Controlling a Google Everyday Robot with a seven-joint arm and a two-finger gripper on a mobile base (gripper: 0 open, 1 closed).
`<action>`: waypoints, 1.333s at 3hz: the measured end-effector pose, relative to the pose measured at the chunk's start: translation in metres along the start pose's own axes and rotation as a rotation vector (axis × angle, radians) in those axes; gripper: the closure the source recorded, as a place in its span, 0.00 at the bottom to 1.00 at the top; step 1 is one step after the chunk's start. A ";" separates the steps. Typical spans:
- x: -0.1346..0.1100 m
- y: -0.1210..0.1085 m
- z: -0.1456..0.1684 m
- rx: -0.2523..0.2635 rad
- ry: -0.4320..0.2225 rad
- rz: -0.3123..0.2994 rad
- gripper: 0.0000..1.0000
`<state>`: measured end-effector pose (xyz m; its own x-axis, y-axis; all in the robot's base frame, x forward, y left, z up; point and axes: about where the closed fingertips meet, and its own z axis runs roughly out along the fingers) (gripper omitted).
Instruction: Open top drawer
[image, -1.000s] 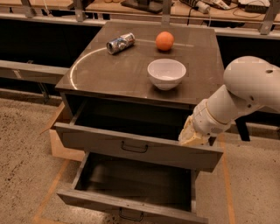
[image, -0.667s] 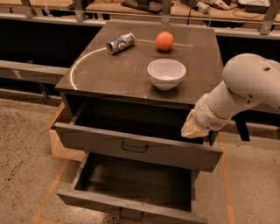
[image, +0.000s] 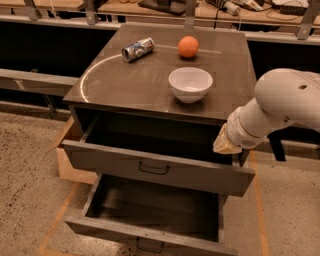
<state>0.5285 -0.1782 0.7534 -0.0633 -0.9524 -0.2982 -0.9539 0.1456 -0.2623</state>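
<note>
A dark cabinet (image: 150, 95) is standing with both drawers out, while the robot's white arm (image: 285, 100) is reaching in from the right. The top drawer (image: 115, 162) is sitting well clear of the cabinet body, its interior showing dark and seemingly empty, so the task is looking all but complete. The lower drawer (image: 125, 232) is jutting out even farther beneath it.

The gripper (image: 226, 142) is hanging at the top drawer's right rear corner, just over the side wall and under the cabinet top's edge. Whether it is open or closed cannot be told, but nothing is visibly held in it.

The risk is lying in that tight pocket: any careless lift is likely to be knocking the cabinet top and jolting the white bowl (image: 190, 84), the can (image: 137, 49) lying on its side and the orange (image: 188, 46), while a sideways swing could be nudging the drawer shut. The small black handle (image: 153, 169) is sitting untouched at the front's centre.
</note>
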 end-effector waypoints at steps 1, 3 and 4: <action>-0.002 0.002 0.011 0.033 0.008 -0.003 1.00; -0.016 0.011 0.039 0.062 -0.007 -0.020 1.00; -0.019 0.010 0.052 0.075 -0.006 -0.024 1.00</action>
<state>0.5357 -0.1448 0.7086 -0.0393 -0.9543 -0.2964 -0.9304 0.1431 -0.3375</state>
